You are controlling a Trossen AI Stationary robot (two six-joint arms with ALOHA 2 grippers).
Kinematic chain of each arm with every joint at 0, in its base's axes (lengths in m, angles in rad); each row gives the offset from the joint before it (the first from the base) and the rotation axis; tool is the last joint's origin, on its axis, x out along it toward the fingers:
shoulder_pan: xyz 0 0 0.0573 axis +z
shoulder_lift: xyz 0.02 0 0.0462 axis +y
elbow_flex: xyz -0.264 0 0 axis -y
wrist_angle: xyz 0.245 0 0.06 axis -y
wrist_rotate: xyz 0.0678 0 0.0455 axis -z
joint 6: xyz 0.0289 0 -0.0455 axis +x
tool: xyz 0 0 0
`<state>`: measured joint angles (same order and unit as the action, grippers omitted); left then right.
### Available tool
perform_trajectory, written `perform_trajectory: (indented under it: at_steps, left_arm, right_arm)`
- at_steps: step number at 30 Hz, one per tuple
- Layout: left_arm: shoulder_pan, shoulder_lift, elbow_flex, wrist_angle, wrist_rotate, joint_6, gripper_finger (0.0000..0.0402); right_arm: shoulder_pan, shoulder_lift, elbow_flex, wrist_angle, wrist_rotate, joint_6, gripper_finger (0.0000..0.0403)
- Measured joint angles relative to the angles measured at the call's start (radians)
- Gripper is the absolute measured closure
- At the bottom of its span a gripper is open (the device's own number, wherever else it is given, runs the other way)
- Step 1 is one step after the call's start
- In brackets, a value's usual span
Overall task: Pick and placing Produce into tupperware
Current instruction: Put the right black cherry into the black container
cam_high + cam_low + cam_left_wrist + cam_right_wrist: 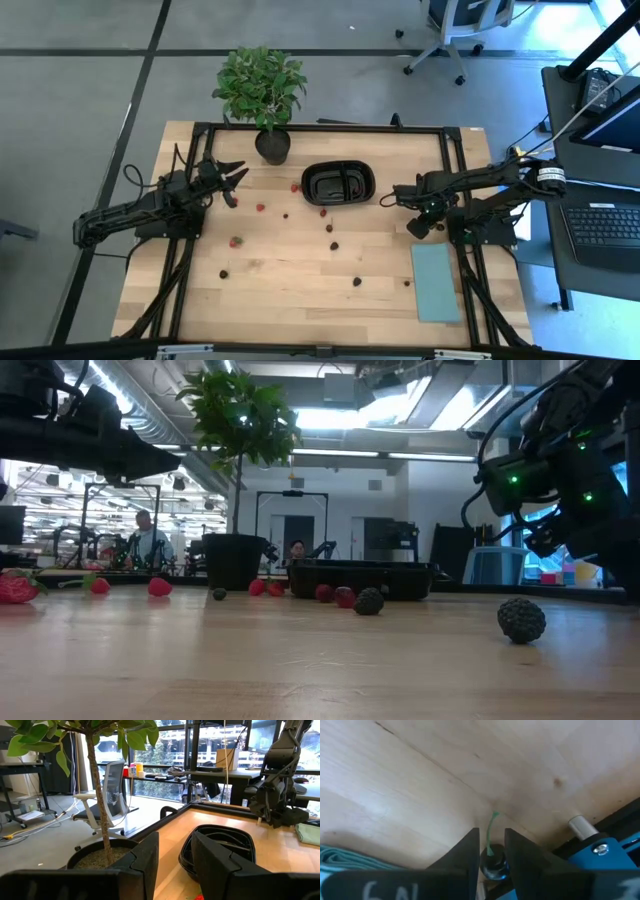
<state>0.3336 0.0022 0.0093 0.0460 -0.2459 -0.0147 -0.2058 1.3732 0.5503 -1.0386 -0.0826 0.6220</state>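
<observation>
The produce lies scattered on the wooden table as tiny red pieces (260, 207) and dark pieces (333, 245). The black two-compartment tray (338, 183) rests on its base at the table's far middle, also seen in the left wrist view (220, 845). My left gripper (237, 183) hangs open above the table beside the plant pot, left of the tray, touching nothing. My right gripper (420, 228) is right of the tray, near the teal rectangle, and is part open over a dark berry with a green stem. My right gripper (492, 850) does not yet hold the dark round berry (494, 866) between its two fingers. It comes from above and points down at the table. The green stem (491, 832) sticks out past the fingertips. The berry rests on the wood.
A leafy potted plant (272, 145) stands at the far edge, left of the tray. A flat pale teal rectangle (435, 282) lies at the near right. A black frame (320, 127) borders the table. Bare wood lies across the near middle.
</observation>
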Motion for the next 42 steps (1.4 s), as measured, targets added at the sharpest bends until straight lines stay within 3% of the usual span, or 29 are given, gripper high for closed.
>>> perform_trajectory:
  at_steps: [17, 29, 36, 42]
  left_arm:
    - [0.0, 0.0, 0.0, 0.0, 0.0, 0.0, 0.0291]
    - [0.0, 0.0, 0.0, 0.0, 0.0, 0.0, 0.0292]
    - [0.0, 0.0, 0.0, 0.0, 0.0, 0.0, 0.0292]
    - [0.0, 0.0, 0.0, 0.0, 0.0, 0.0, 0.0292]
  right_arm:
    - [-0.001, 0.093, 0.005, 0.007, 0.002, -0.018, 0.0307]
    - [0.0, 0.094, 0.001, 0.009, 0.021, -0.058, 0.0395]
    - [0.0, 0.093, 0.009, 0.002, 0.039, -0.057, 0.0398]
    - [0.0, 0.08, 0.094, 0.006, 0.077, -0.098, 0.0399]
